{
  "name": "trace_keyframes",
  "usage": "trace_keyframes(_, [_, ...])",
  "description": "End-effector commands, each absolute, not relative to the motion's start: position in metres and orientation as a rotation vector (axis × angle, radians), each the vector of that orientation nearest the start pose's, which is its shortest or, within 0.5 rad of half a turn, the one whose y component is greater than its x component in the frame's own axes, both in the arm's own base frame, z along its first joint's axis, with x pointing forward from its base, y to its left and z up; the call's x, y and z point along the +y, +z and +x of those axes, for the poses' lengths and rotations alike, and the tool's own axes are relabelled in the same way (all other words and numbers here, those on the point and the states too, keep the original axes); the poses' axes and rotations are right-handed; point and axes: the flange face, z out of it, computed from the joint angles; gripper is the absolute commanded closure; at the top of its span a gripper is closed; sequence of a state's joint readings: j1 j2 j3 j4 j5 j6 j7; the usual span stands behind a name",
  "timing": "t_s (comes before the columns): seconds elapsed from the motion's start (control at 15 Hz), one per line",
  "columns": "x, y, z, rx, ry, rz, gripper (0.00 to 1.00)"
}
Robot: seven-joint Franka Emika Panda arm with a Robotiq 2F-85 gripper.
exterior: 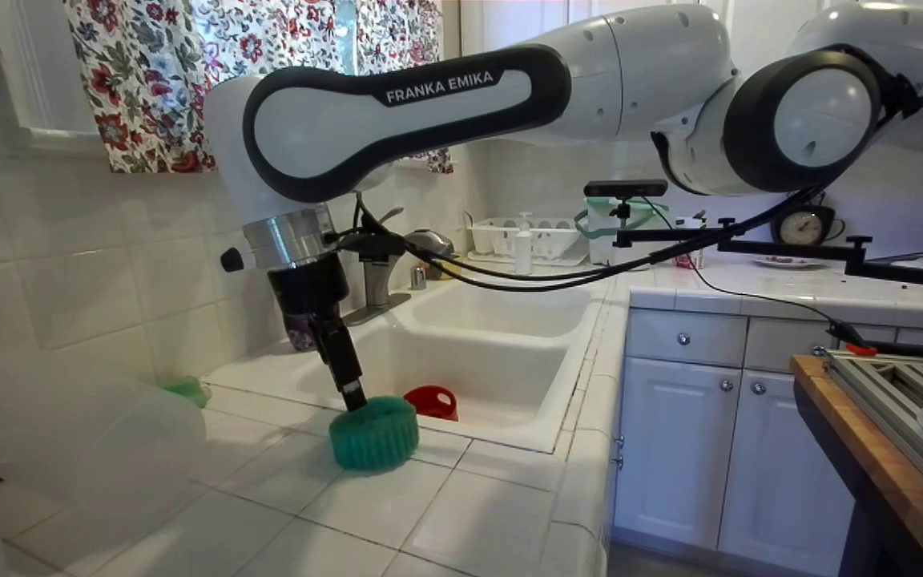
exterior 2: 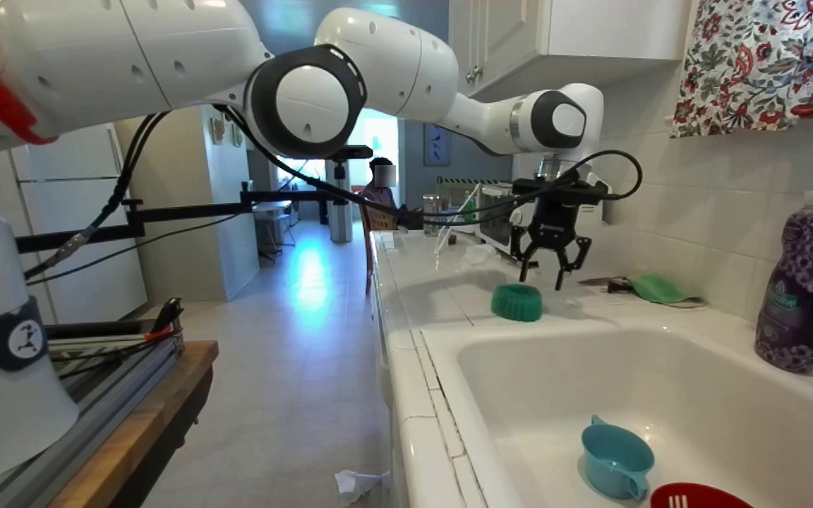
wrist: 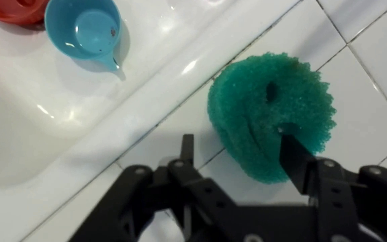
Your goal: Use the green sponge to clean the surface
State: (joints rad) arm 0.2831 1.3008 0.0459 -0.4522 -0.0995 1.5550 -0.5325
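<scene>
The green sponge (exterior: 375, 433) is a round teal scrubber with ridged edges. It rests on the white tiled countertop surface (exterior: 477, 505) beside the sink's edge. It also shows in an exterior view (exterior 2: 516, 303) and in the wrist view (wrist: 260, 101), where its face has two holes and a slit. My gripper (exterior 2: 541, 283) is open and empty, pointing down just above the sponge and slightly to one side of it. In the wrist view the gripper (wrist: 236, 137) has one finger in front of the sponge and the other beside it over bare tile.
The white sink (wrist: 79, 141) adjoins the sponge. It holds a blue cup (exterior 2: 617, 462) and a red item (exterior: 433, 401). A purple soap bottle (exterior 2: 798, 289) stands by the wall. A green cloth-like item (exterior 2: 660, 289) lies near the wall. A blurred translucent object (exterior: 125, 441) is in the foreground.
</scene>
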Motion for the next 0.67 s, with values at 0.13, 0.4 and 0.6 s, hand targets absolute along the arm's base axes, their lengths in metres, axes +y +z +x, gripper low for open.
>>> trace_keyframes(0.13, [0.224, 0.241, 0.770, -1.133, 0.075, -2.920, 0.00])
trace_keyframes(0.4, [0.225, 0.248, 0.777, -1.116, -0.026, -2.929, 0.00])
trace_keyframes(0.6, [0.224, 0.248, 0.778, -1.090, -0.038, -2.928, 0.00])
